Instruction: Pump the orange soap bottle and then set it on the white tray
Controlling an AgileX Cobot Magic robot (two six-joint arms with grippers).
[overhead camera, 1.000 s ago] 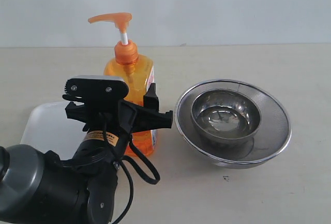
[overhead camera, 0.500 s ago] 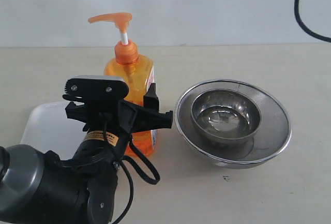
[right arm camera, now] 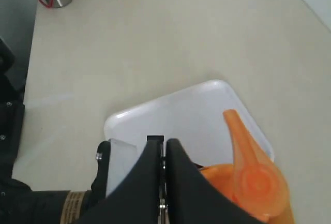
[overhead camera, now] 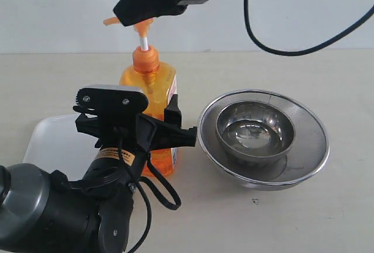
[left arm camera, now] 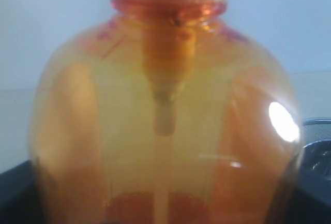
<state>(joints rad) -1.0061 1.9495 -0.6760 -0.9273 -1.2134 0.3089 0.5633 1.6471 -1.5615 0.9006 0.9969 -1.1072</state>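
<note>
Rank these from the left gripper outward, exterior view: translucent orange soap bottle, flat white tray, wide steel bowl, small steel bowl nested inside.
1. Translucent orange soap bottle: in the left gripper.
2. Flat white tray, on its left, and wide steel bowl, on its right: too close to call.
3. Small steel bowl: nested inside, farthest right.

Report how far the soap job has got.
Done: left pincer clamps the orange soap bottle. In hand: the shut right pincer is at the pump head, but the white stem shows raised, so no full press yet. Left: pumping, then setting the bottle on the white tray.
</note>
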